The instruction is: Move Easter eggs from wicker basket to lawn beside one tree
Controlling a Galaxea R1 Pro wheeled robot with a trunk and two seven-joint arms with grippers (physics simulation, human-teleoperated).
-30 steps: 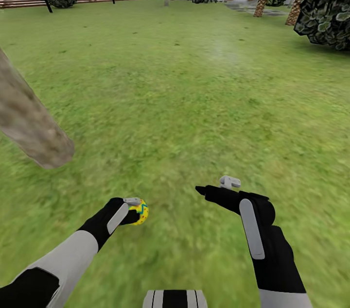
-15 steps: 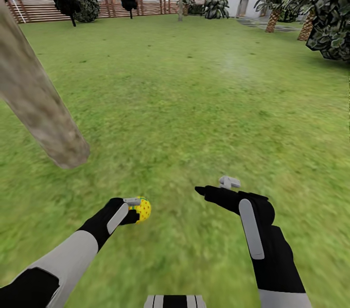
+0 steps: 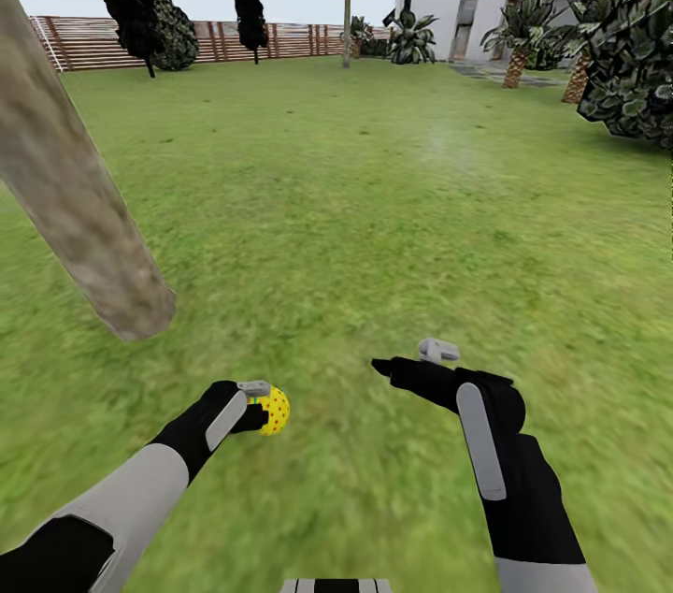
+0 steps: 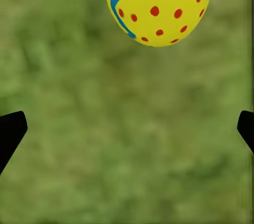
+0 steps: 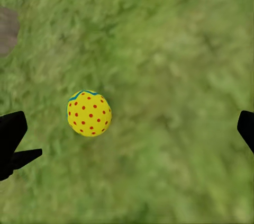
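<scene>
egg (image 3: 275, 410) sits on the grass (image 3: 374, 200) right at left gripper (image 3: 254, 398) tips, near tree trunk (image 3: 84, 219) | left fingers spread, nothing pinched | right gripper (image 3: 404, 359) spread too, farther off

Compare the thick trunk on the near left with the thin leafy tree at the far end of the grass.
The thick tree trunk is near, broad and mottled grey-brown; the thin-trunked tree is far off and slender. The thick tree trunk slants across the head view with its crown cut off; the thin-trunked tree stands upright with its leafy crown showing, near the fence. Both rise from the lawn.
</scene>
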